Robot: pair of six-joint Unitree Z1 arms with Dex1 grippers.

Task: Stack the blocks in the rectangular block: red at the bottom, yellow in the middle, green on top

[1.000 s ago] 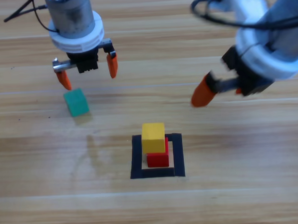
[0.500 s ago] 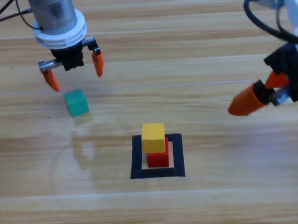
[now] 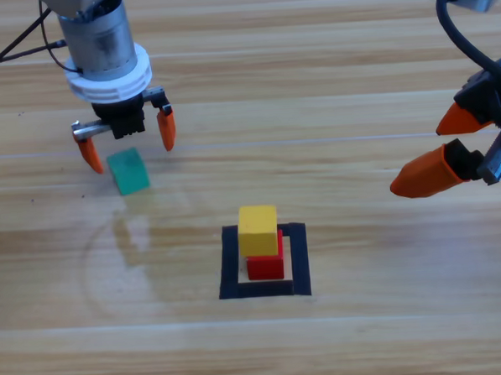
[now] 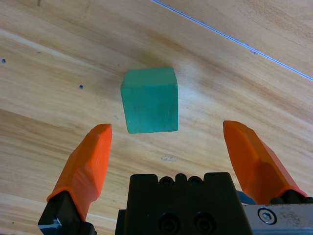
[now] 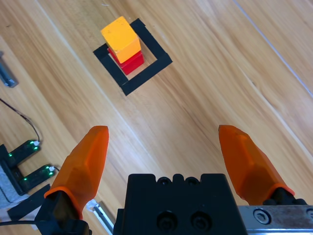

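Left gripper (image 3: 127, 148) is mine at about ten o'clock on the table, jaws spread wide and holding nothing. Its two orange tips sit to either side of the green cube's (image 3: 129, 171) far edge in the high view. From the left wrist view the left gripper (image 4: 171, 147) has the green cube (image 4: 149, 100) just ahead of the gap between the tips, resting on the wood and touching neither one. I read the cube as slightly turned against the line of the jaws.

Over at three o'clock I have the right gripper (image 3: 440, 148) near the table's edge, its jaws wide apart and empty, well away from all the cubes. Its wrist view shows the right gripper (image 5: 170, 147) looking across bare wood at the stack in the distance.

At about six o'clock from the table's middle lies the black tape rectangle (image 3: 229, 264). Inside it the red cube (image 3: 271, 266) sits on the wood with the yellow cube (image 3: 258, 230) on top of it. Both stand about midway between the left and right sides of the outline, and the yellow one seems to overhang the red a little.
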